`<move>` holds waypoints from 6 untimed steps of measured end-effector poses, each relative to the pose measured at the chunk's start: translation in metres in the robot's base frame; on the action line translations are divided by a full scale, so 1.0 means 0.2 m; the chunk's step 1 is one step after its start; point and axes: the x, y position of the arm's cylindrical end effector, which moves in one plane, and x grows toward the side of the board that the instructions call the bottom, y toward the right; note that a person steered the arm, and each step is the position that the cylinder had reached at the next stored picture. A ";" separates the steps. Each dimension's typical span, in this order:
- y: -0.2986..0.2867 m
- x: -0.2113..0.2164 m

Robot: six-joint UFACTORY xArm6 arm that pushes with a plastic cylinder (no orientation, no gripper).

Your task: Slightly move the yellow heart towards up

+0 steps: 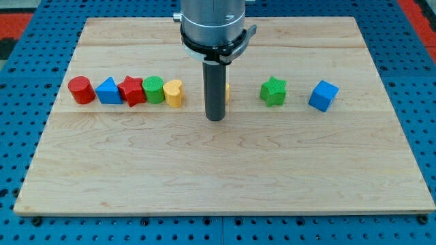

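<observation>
Tip (215,119) bare rod, no jaws, grasping nothing; parked right of yellow heart (174,93), clear gap, not touching. Heart level with green block (154,90) touching its left. Upward nudge apparently pending; approach from below needed.

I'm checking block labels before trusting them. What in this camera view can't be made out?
- Yellow block behind the rod: only a sliver shows in the camera view; shape unknown.
- Yellow heart: its heart outline is hard to confirm.
- My tip: contact with the board not discernible.

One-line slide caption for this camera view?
My tip rests just right of the yellow heart, hiding most of another yellow block in the row.
</observation>
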 end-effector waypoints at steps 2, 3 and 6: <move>0.01 0.08; -0.10 0.14; -0.35 -0.22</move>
